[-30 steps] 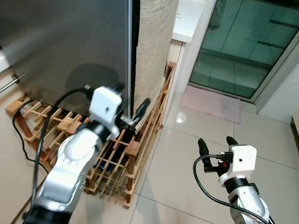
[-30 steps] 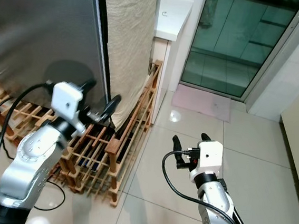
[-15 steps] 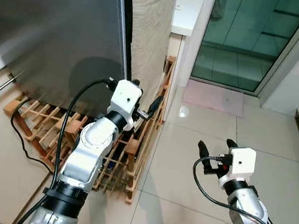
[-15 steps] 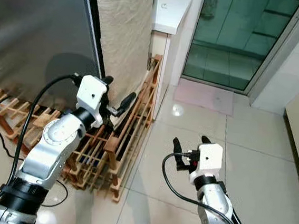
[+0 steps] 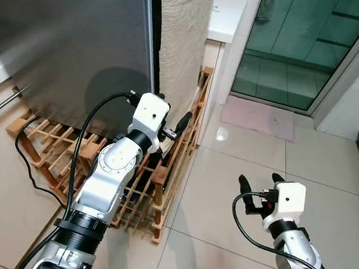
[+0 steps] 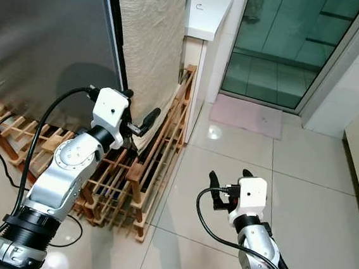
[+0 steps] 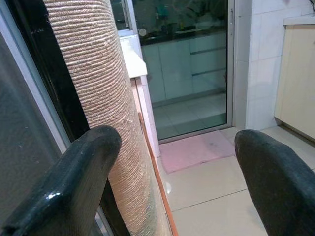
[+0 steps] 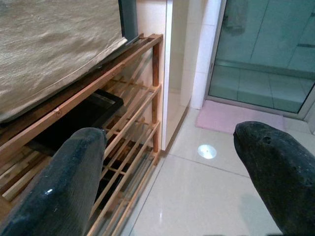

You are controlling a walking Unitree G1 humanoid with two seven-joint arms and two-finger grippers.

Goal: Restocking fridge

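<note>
Left gripper (image 5: 171,126) shifted beside the fridge door (image 5: 74,42) edge a second ago, now jaws wide, empty, door's vertical edge at its 11 o'clock, nearer than right gripper (image 5: 260,192), also wide, empty, at 4 o'clock over floor tiles (image 5: 239,172). One fridge, one wooden rack (image 5: 149,189), two grippers.

Your two head views look forward and steeply down from above both arms, sharing the dark steel fridge door (image 5: 68,35), the slatted wooden rack (image 5: 156,183) and the pale tiled floor (image 6: 302,184). Your left wrist view sits close beside the beige woven cloth (image 7: 93,98) and faces along it toward the glass sliding door (image 7: 187,64) and pink floor mat (image 7: 197,152). Your right wrist view sits low, facing the same rack, mat and door.
</note>
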